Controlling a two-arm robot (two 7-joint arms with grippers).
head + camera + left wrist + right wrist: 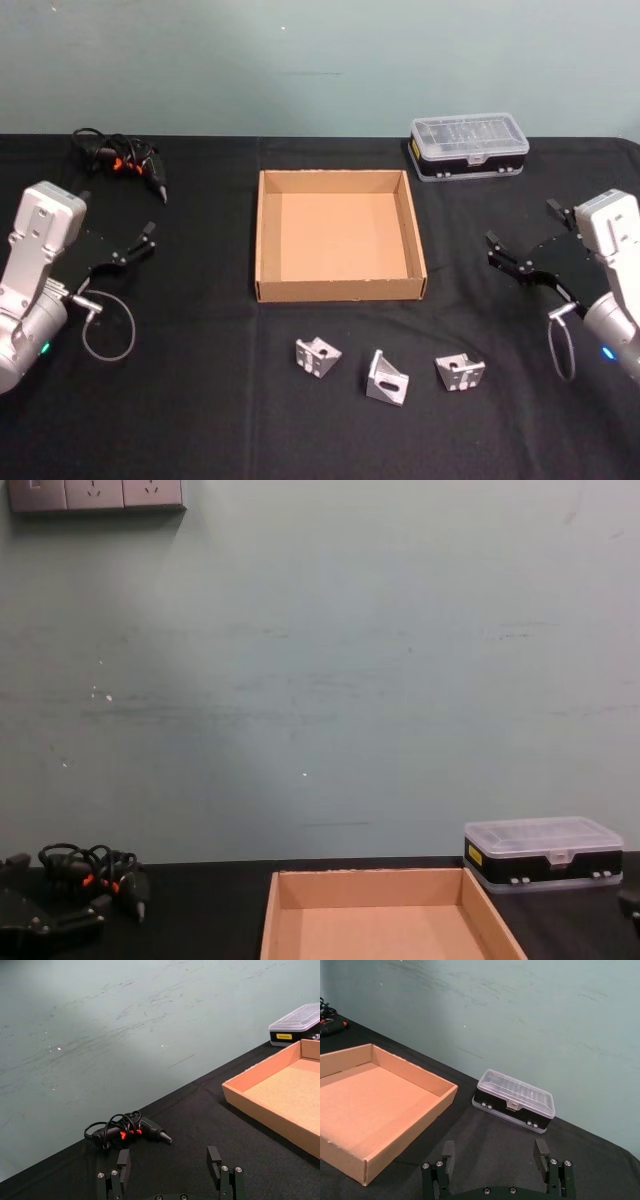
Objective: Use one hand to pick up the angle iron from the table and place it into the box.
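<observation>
Noting fingers (540,1152) of the right gripper (494,1150) spread wide and empty above the surface (200,400); likewise the left gripper (168,1157), idle well apart on the far side. Inward of the right fingers and back toward the body, nearest angle iron (460,372) of three, loose on the surface, short of the box (340,290). Probably stiff, dense, slick steel: best pinched squarely across one flat flange.

Three angle irons (318,356) (386,378) (460,372), one cardboard box (338,290), one clear-lidded case (468,146), one corded tool (125,158) and two grippers (118,215) (522,224).
</observation>
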